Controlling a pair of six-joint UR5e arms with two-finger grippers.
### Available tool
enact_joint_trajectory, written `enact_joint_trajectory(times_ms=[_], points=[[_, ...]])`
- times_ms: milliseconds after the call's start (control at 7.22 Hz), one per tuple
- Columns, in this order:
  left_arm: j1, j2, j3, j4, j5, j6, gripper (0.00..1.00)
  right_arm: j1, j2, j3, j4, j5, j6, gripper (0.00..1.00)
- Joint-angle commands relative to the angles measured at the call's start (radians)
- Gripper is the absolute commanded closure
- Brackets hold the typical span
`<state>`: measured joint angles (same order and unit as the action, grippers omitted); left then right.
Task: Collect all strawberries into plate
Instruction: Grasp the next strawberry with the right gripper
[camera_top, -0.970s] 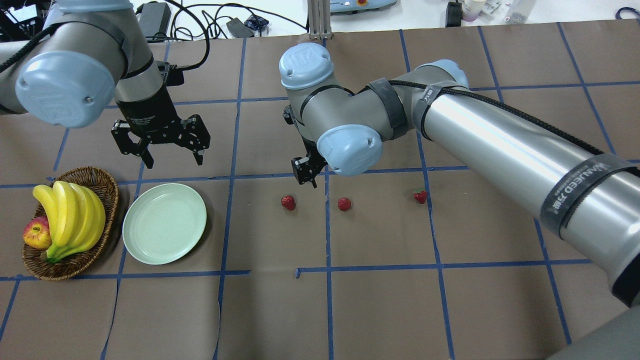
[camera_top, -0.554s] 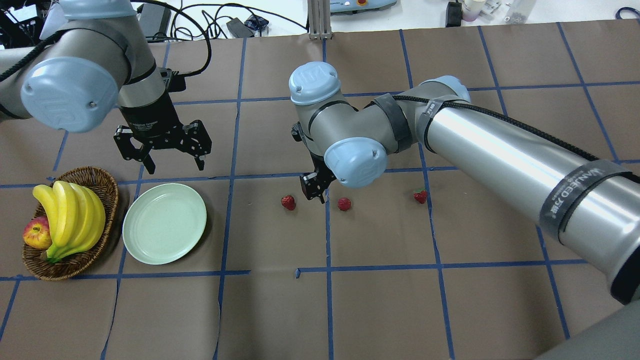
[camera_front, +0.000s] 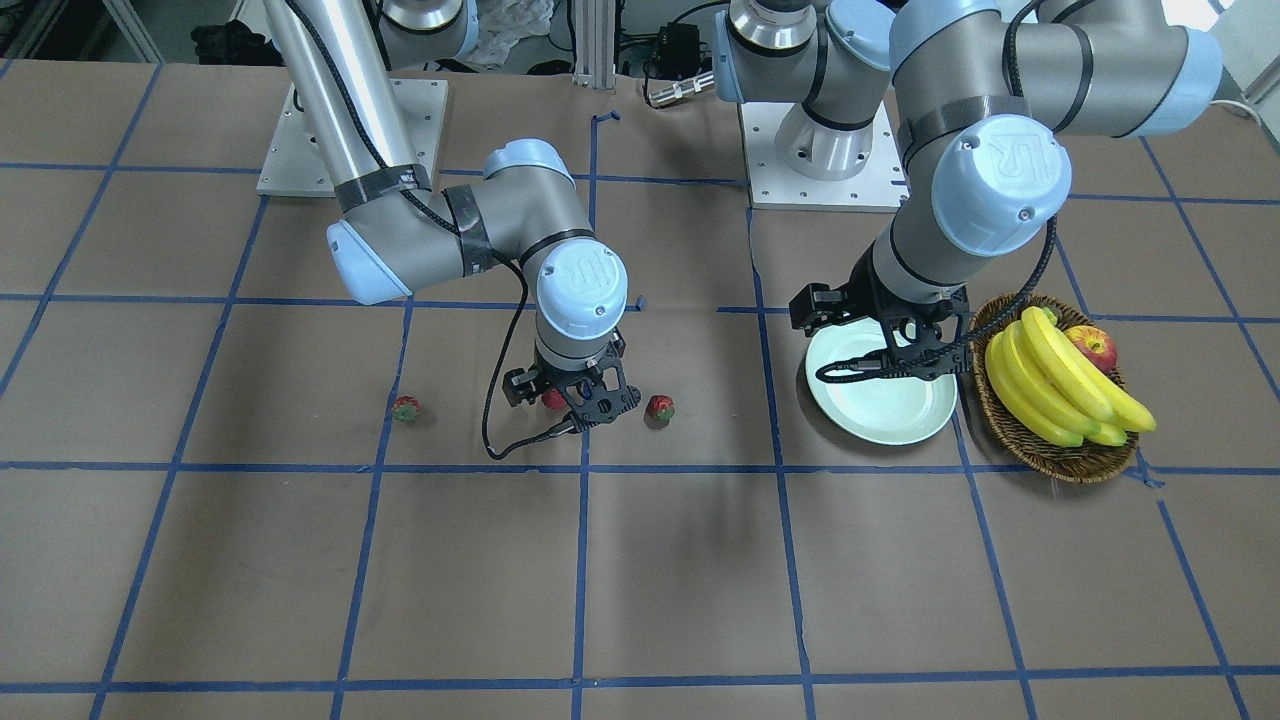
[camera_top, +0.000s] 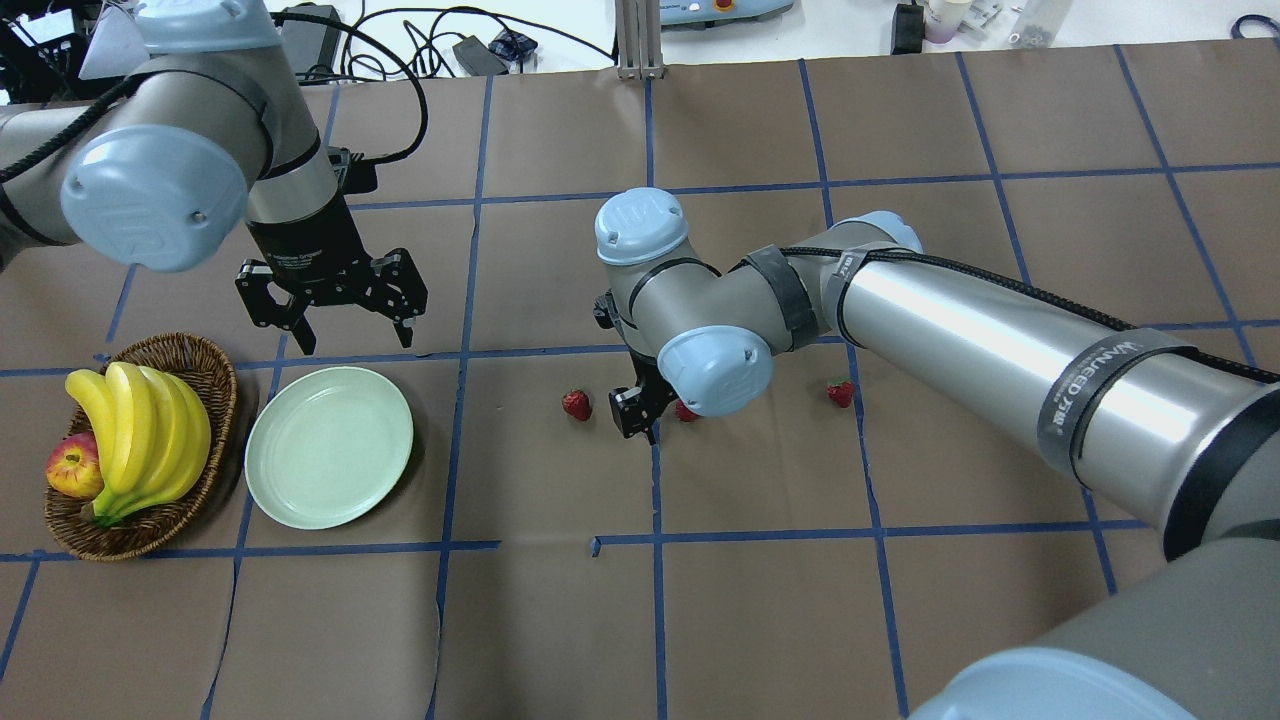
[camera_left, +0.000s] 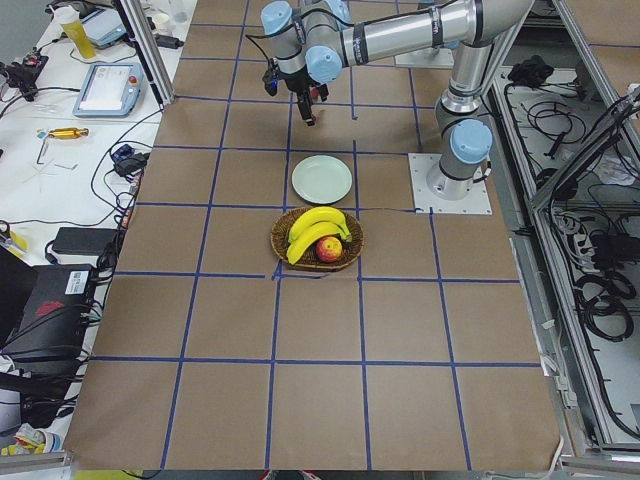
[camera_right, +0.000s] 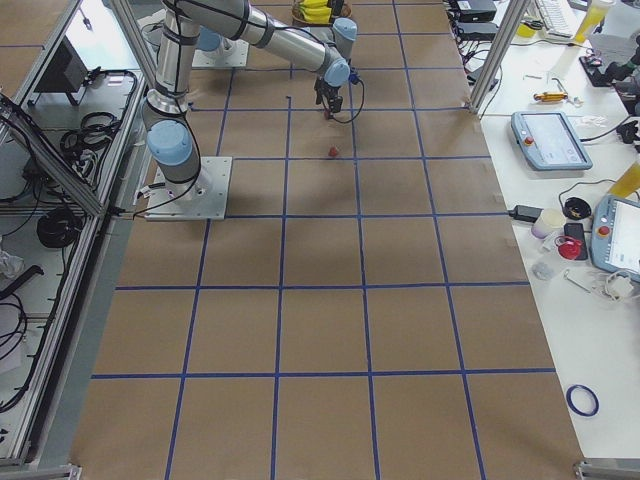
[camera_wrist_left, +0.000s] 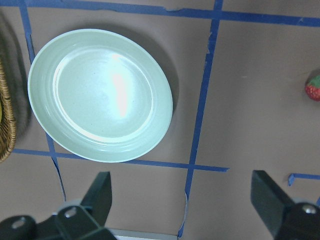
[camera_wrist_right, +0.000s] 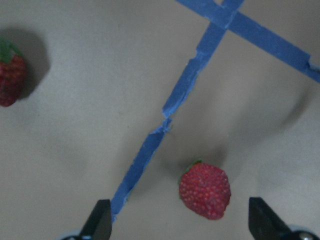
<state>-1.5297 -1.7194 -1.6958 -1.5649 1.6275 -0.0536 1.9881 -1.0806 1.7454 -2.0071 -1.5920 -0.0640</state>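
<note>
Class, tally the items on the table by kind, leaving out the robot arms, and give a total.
Strawberries: 3
Plate: 1
Basket: 1
Banana bunch: 1
Apple: 1
Total: 7

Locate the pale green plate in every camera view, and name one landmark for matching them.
Front-facing: plate right of centre.
Overhead: plate lower left.
Exterior left: plate upper centre.
Exterior right: cannot make it out.
Left wrist: plate upper left, large.
Right wrist: not in it.
Landmark: the wicker basket of bananas beside it.
</note>
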Motion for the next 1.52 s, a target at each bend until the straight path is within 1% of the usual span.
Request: enact_joint_trajectory(times_ms=[0, 139, 277, 554, 693, 831, 970, 1108, 1385], points=[[-0.001, 0.0, -0.001, 0.0, 0.0, 0.003, 0.0, 0.0, 0.014, -0.001, -0.021, -0.003, -0.017, 0.39], [-0.001, -0.002, -0.001, 0.0, 0.002, 0.003, 0.0, 0.0, 0.014, -0.001, -0.021, -0.003, -0.023, 0.75], [-0.001, -0.002, -0.001, 0.0, 0.002, 0.003, 0.0, 0.0, 0.014, -0.004, -0.021, -0.008, -0.023, 1.0], [0.0, 0.0, -0.001, 0.0, 0.002, 0.004, 0.0, 0.0, 0.014, -0.02, -0.021, -0.02, -0.023, 1.0], [0.0, 0.0, -0.001, 0.0, 0.002, 0.004, 0.0, 0.0, 0.007, -0.039, -0.019, -0.02, -0.02, 1.0], [-0.001, -0.002, -0.001, 0.0, 0.002, 0.004, 0.0, 0.0, 0.001, -0.082, -0.019, -0.01, -0.005, 1.0], [-0.001, 0.0, -0.001, -0.001, 0.002, 0.004, 0.0, 0.004, 0.001, -0.089, -0.016, -0.002, -0.005, 1.0], [-0.001, -0.002, -0.002, -0.001, 0.002, 0.004, 0.0, 0.012, 0.008, -0.089, -0.013, 0.021, -0.008, 1.0], [-0.001, -0.002, -0.015, 0.0, 0.002, 0.004, 0.0, 0.017, 0.027, -0.083, -0.018, 0.125, -0.008, 1.0]])
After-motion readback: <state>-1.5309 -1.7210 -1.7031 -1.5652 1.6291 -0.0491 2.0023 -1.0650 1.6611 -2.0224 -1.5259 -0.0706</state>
